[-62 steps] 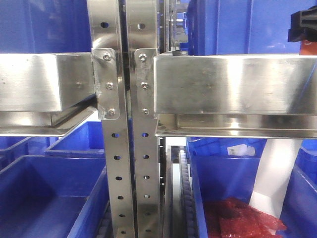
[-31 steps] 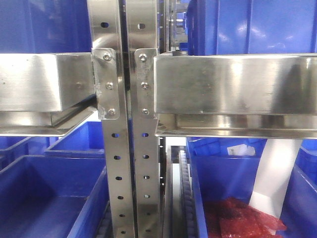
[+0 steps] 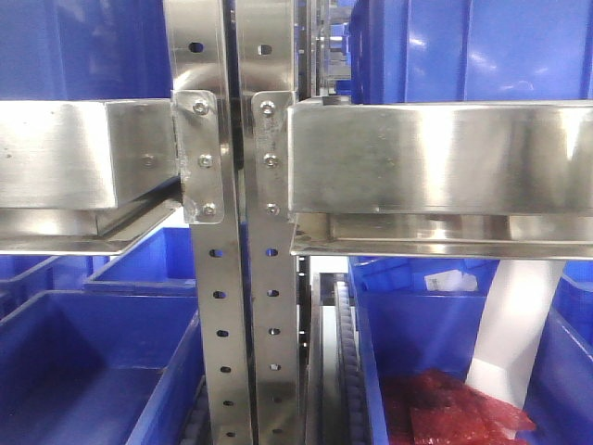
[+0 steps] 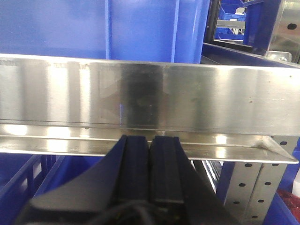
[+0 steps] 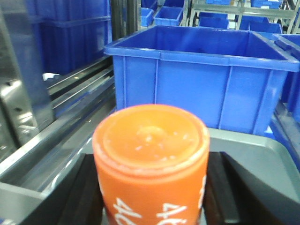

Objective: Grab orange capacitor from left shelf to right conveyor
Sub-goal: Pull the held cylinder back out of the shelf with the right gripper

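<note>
Against the front view of one second ago, the black gripper part at the upper right corner has gone. Since half a second ago nothing there has shifted.

The left gripper [image 4: 150,161] points level at a steel rail of the left shelf [image 3: 435,167] and sits just below its lower lip. Its two black pads [image 4: 133,164] are pressed together with nothing between them.

The right gripper [image 5: 151,192] is clamped on the orange capacitor [image 5: 151,150], with a dark finger [image 5: 86,192] on each side. The capacitor stands upright with its flat top towards the wrist camera and white numerals on its side, partly cut off by the frame edge. A blue bin [image 5: 201,79] stands beyond it.

Counts:
- One capacitor.
- Two perforated uprights [image 3: 218,324], side by side in the front view.
- Two boxy rails [image 3: 83,153], one bolted to each upright.
- One patch of red material [image 3: 454,413], in the lower right bin.

We do not count the bins, since several are cropped.
</note>
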